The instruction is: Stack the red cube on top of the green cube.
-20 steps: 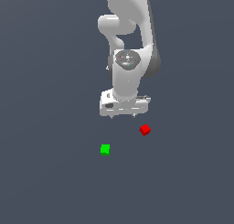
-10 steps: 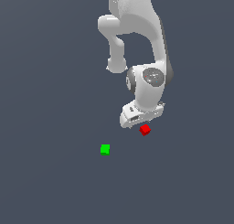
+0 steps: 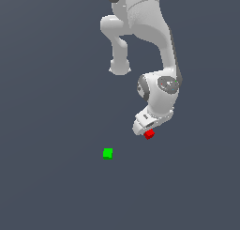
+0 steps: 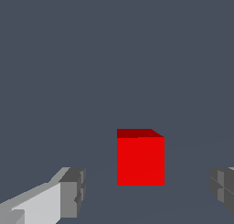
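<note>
Spread wide in the wrist view, the gripper (image 4: pixel 146 193), one grey fingertip (image 4: pixel 73 191) on each side of the red cube (image 4: pixel 140 160) and neither touching it, the cube resting on the dark grey floor (image 4: pixel 114 58). In the exterior view, red cube (image 3: pixel 149 134) just under the lowered white arm (image 3: pixel 157 90), green cube (image 3: pixel 108 153) well apart toward the exterior view's left, alone on the floor.

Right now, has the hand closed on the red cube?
No: in the wrist view the red cube sits in the gap between the hand's two fingers, with clear space on both sides.
</note>
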`<move>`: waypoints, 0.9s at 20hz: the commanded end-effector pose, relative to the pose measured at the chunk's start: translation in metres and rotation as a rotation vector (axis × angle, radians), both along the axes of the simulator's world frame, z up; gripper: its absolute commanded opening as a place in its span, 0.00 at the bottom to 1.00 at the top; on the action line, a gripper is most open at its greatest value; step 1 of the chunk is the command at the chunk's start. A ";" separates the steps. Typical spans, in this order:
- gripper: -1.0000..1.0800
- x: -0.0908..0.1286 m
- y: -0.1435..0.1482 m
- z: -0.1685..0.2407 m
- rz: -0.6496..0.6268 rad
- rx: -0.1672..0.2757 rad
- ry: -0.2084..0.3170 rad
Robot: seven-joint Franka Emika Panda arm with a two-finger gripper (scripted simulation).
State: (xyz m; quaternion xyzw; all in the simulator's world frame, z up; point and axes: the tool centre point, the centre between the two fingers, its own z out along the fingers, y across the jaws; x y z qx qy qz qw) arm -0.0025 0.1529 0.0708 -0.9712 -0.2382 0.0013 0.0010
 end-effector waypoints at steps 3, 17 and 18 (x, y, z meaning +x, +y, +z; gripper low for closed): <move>0.96 0.000 -0.001 -0.006 0.000 0.000 -0.001; 0.00 0.000 0.001 -0.051 0.006 -0.001 -0.003; 0.00 0.000 0.001 -0.051 0.006 -0.001 -0.003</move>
